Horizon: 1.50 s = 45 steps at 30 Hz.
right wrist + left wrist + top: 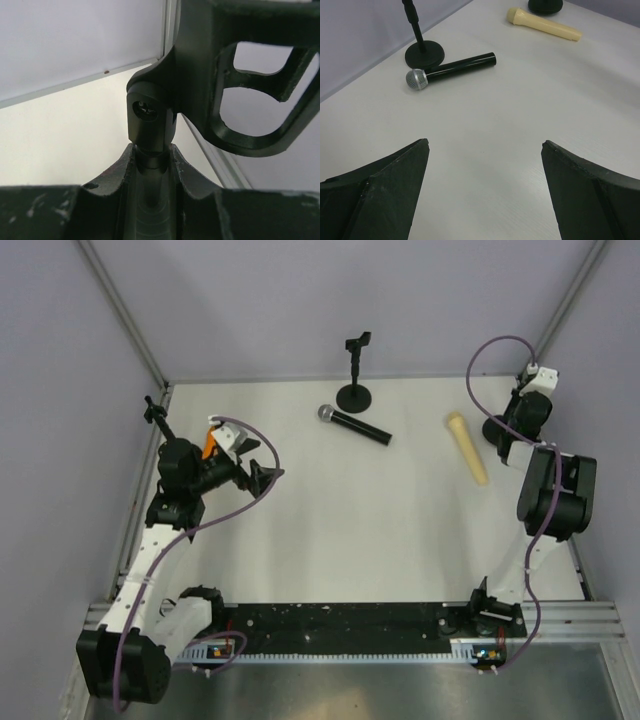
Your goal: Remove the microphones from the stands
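Right gripper (152, 165): clenched on the post of the right stand (149, 117), just under its swivel joint.
Left gripper (485, 145): released, jaws wide apart, nothing between them, high over the table (300, 540).
Cream microphone (467, 446): out of the stand, lying flat on the table just beside the right stand's base.
Black microphone (353, 426): lying flat, grille head toward the left arm, just beside the base of the rear stand (354, 396).
Rear stand: upright at the back edge.
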### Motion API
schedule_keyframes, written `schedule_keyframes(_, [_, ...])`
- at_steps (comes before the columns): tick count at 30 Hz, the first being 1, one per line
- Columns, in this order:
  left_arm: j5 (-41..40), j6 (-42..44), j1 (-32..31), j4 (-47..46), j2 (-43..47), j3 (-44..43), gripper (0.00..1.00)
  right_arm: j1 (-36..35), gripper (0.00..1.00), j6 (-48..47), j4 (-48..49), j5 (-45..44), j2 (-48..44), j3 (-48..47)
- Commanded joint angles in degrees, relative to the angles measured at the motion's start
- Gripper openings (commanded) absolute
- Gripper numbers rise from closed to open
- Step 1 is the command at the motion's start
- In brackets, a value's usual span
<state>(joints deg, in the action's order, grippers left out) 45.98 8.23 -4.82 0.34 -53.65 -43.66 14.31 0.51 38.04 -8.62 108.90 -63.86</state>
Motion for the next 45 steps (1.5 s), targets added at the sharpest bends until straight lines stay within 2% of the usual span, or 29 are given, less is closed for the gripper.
schedule_keyframes(1, [2.01, -1.2, 0.6, -3.85, 1.26, 1.03, 0.99, -0.24, 0.0, -0.16, 9.95, -1.66, -0.27, -2.77])
schedule_keyframes(2, [2.19, -1.28, 0.6, -3.94, 1.27, 1.03, 0.99, -0.33, 0.0, -0.16, 9.95, -1.49, -0.1, -2.42])
schedule_keyframes(3, [2.27, -1.37, 0.6, -4.03, 1.35, 1.12, 0.99, -0.24, 0.04, -0.16, 9.51, -0.96, -0.09, -2.33])
schedule_keyframes(4, [2.36, -1.29, 0.6, -4.12, 1.35, 1.03, 0.99, -0.24, 0.12, -1.9, 8.98, -0.17, -0.18, -2.07])
schedule_keyframes(6, [2.71, -1.46, 0.69, -4.2, 1.44, 0.86, 0.99, -0.24, 0.42, -2.27, 6.97, 1.93, -0.53, -1.97])
schedule_keyframes(8, [3.07, -1.9, 0.69, -4.38, 1.44, 0.51, 0.99, -0.24, 0.68, -2.1, 4.07, 3.34, -1.67, -1.89])
schedule_keyframes(10, [3.15, -2.34, 0.69, -4.29, 1.44, -0.28, 0.99, -0.24, 0.86, -1.83, 1.78, 3.87, -3.69, -1.28])
schedule_keyframes(12, [3.16, -2.52, 0.6, -4.12, 1.62, -0.81, 0.99, -0.24, 0.99, -2.09, -1.72, 4.05, -6.06, -0.75])
schedule_keyframes(16, [1.75, -0.77, 0.69, -0.62, 2.49, -2.74, 0.99, -0.24, 0.99, -3.76, -13.57, 5.01, -12.29, 0.13])
schedule_keyframes(20, [-4.04, 5.02, 0.6, 14.3, 3.2, -10.72, 0.99, -0.24, 0.99, -6.31, -29.21, 8.27, -23.62, 2.5])
schedule_keyframes(24, [-9.4, 13.03, 0.6, 28.9, 3.81, -20.21, 0.99, -0.24, 0.99, -12.8, -43.81, 16.07, -37.68, 7.07])
schedule_keyframes(28, [-16.16, 11.82, 0.6, 33.5, 6.18, -23.75, 0.99, -0.33, 0.99, -17.73, -57.78, 27.32, -52.27, 9.36])
schedule_keyframes(30, [-20.99, 8.83, 0.6, 33.15, 7.41, -24.28, 0.99, -0.33, 0.99, -15.82, -62.1, 30.93, -58.33, 9.28])
schedule_keyframes(35, [-32.42, 2.42, 0.6, 30.78, 10.75, -23.93, 0.99, -0.33, 0.99, -9.49, -62.3, 37.61, -70.39, 5.95])
schedule_keyframes(38, [-39.54, -0.32, 0.6, 29.11, 12.51, -23.4, 0.99, -0.33, 0.99, -2.82, -63.0, 39.9, -71.37, 0.24])
schedule_keyframes(41, [-41.84, 0.38, 0.6, 29.8, 14.35, -22.7, 0.99, -0.33, 0.99, -0.95, -62.65, 46.21, -71.64, -3.37])
schedule_keyframes(45, [-42.9, 1.17, 0.6, 31.12, 16.38, -20.86, 0.99, -0.42, 0.99, 6.68, -58.18, 53.43, -71.9, -2.95])
